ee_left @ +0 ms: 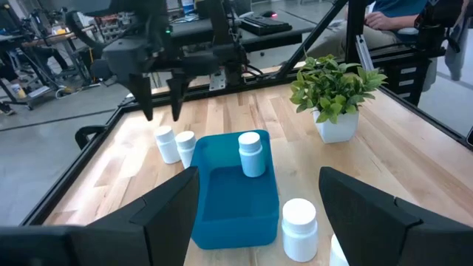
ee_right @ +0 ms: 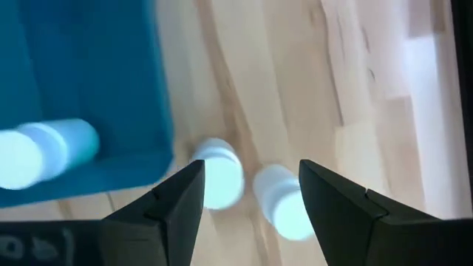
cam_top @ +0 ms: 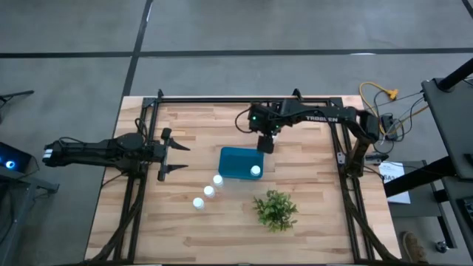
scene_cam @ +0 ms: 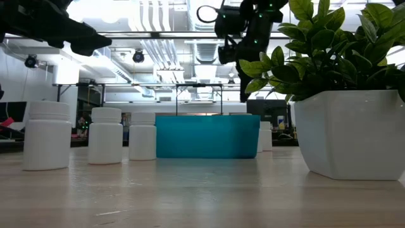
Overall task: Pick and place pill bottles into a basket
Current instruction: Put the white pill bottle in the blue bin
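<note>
The teal basket (cam_top: 238, 159) sits mid-table with one white pill bottle (cam_top: 256, 171) standing in its near right corner. Three more bottles (cam_top: 218, 179) (cam_top: 209, 191) (cam_top: 198, 202) stand in a slanting row off its near left corner. Two bottles (ee_right: 218, 174) (ee_right: 281, 199) stand on the wood by its far side, below my right gripper (ee_right: 251, 166), which hangs open above them, fingers pointing down. The left wrist view also shows them (ee_left: 166, 144). My left gripper (cam_top: 183, 157) is open and empty, left of the basket.
A small green plant in a white pot (cam_top: 276, 210) stands near the table's front, right of the basket. A black frame (cam_top: 222, 98) runs round the table's far and side edges. It also runs along the near edge.
</note>
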`<state>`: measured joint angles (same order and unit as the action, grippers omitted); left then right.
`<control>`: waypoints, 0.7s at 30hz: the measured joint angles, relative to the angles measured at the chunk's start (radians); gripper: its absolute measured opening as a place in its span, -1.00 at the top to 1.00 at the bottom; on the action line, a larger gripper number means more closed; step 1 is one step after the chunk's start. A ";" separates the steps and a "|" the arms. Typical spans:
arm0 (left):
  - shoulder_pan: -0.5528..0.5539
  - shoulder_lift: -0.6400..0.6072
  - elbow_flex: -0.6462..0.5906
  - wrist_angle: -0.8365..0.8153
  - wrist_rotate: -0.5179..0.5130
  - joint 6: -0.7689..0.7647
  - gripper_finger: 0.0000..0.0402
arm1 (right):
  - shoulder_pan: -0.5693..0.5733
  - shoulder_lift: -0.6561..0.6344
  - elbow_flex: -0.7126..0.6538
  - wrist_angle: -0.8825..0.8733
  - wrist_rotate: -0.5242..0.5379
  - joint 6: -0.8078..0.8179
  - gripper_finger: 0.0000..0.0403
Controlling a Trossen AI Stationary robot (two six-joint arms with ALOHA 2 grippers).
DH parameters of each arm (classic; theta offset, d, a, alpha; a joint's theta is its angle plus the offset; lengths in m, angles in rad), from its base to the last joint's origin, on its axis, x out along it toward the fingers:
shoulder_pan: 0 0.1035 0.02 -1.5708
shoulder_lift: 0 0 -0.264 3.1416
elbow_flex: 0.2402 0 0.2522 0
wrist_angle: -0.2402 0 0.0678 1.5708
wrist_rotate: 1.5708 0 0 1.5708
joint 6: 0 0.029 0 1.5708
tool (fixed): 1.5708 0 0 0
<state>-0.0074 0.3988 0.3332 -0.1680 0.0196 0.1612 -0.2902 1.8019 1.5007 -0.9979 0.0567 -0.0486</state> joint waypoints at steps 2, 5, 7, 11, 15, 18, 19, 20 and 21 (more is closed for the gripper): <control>0.000 0.000 0.000 0.000 0.000 0.000 -0.30 | -0.017 0.000 -0.001 -0.010 0.000 0.000 -0.04; 0.000 0.000 0.000 0.000 0.000 0.000 -0.30 | -0.038 0.000 -0.007 -0.029 0.001 -0.003 -0.04; 0.000 0.000 0.000 0.000 0.000 0.000 -0.30 | -0.049 0.000 -0.015 -0.031 0.003 -0.003 -0.04; 0.000 0.000 0.000 -0.001 0.000 0.000 -0.30 | -0.058 0.000 -0.040 -0.046 0.008 -0.006 -0.04; 0.000 0.000 0.000 -0.001 0.000 0.000 -0.30 | -0.058 0.000 -0.063 -0.051 0.026 -0.015 -0.04; 0.000 0.000 0.000 -0.001 0.000 -0.001 -0.30 | -0.058 0.000 -0.069 -0.052 0.028 -0.033 -0.04; 0.000 0.000 0.000 -0.001 0.000 -0.001 -0.30 | -0.058 0.000 -0.069 -0.052 0.028 -0.034 -0.04; 0.000 0.000 0.000 0.000 0.000 -0.001 -0.30 | -0.058 0.000 -0.069 -0.051 0.028 -0.034 -0.04; 0.000 0.000 0.000 -0.001 0.000 -0.001 -0.30 | -0.058 0.000 -0.069 -0.051 0.029 -0.035 -0.04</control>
<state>-0.0074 0.3988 0.3332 -0.1688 0.0196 0.1604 -0.3481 1.8019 1.4315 -1.0487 0.0860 -0.0837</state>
